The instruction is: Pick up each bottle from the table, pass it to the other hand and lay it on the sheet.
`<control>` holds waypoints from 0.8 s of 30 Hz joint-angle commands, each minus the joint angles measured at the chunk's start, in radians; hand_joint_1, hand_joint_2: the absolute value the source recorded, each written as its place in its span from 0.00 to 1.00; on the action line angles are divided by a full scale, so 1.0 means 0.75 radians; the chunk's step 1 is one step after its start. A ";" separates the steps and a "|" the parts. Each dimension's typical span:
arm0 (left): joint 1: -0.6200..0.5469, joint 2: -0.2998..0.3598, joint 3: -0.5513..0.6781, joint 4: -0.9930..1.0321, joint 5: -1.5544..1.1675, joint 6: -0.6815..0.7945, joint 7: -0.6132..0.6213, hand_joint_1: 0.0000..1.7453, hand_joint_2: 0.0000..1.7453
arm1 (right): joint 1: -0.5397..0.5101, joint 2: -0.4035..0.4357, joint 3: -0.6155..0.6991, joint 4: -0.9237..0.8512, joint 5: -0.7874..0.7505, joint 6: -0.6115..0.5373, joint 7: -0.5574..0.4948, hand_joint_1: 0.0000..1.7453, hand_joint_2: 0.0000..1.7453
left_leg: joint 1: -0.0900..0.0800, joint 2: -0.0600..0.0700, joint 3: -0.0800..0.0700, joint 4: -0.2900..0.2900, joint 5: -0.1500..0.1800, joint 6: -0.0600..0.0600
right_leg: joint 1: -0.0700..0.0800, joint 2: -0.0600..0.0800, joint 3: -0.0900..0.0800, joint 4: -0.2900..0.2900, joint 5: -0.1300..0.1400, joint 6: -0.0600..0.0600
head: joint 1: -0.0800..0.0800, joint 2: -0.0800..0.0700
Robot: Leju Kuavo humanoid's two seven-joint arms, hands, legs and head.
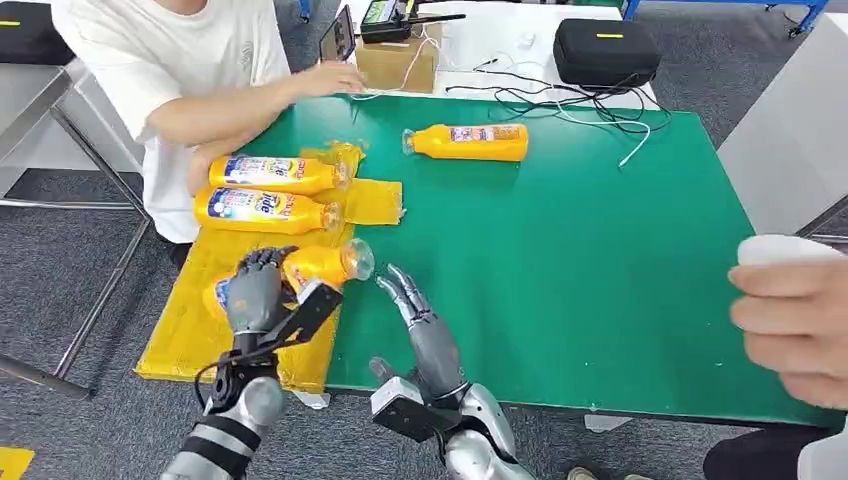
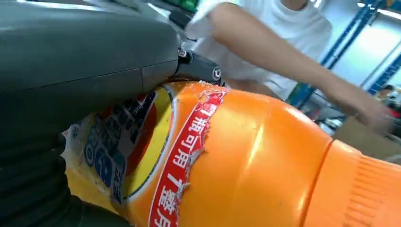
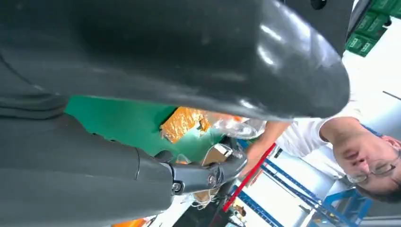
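Here we saw the left hand [image 1: 257,288] wrapped around an orange bottle [image 1: 322,267], holding it over the near part of the yellow sheet [image 1: 180,335], with the bottle's clear cap end pointing toward the middle of the green bench [image 1: 600,290]. From the left wrist view, the same bottle [image 2: 246,161] sat tight against the hand's grey cover, its torn red-and-blue label facing the camera. We could not tell whether the bottle touched the sheet or hung just above it.

The right hand [image 1: 415,310] held nothing; its fingers were stretched out and apart, just beside the bottle's cap end but not touching it.

2 more bottles [image 1: 270,175] [image 1: 262,211] lay on their sides on the far part of the sheet, side by side and close together, caps pointing toward the bench's middle. A 4th bottle [image 1: 468,142] lay on its side on the bare green surface, well apart from the sheet.

A person in a white shirt [image 1: 170,60] leaned over the far left corner, one forearm near the 2 lying bottles. Another person's hand [image 1: 795,320] came in at the right edge. A cardboard box [image 1: 400,65], a black case [image 1: 605,50] and loose cables [image 1: 560,100] sat behind the bench.
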 commanded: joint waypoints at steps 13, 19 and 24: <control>-0.517 0.130 -0.026 0.862 -0.364 -0.599 0.207 1.00 1.00 | 0.014 0.044 -0.124 0.067 -0.072 0.115 -0.024 0.00 0.00 | 0.002 -0.003 0.005 -0.001 0.001 -0.003 | 0.002 -0.003 0.006 -0.001 -0.001 -0.003 | 0.001 0.000; -0.542 0.113 -0.036 0.951 -0.337 -0.727 0.182 0.00 1.00 | -0.010 0.055 -0.117 0.098 -0.083 0.131 -0.038 0.00 0.00 | 0.001 -0.004 0.007 -0.002 0.002 -0.003 | 0.001 -0.001 0.009 -0.001 0.000 -0.003 | 0.001 0.000; -0.555 0.108 0.000 0.948 -0.246 -0.813 0.116 0.00 1.00 | -0.022 0.055 -0.118 0.129 -0.091 0.129 -0.047 0.00 0.00 | 0.000 -0.002 0.012 -0.002 0.002 -0.002 | 0.000 0.001 0.012 -0.001 0.001 -0.003 | 0.000 0.000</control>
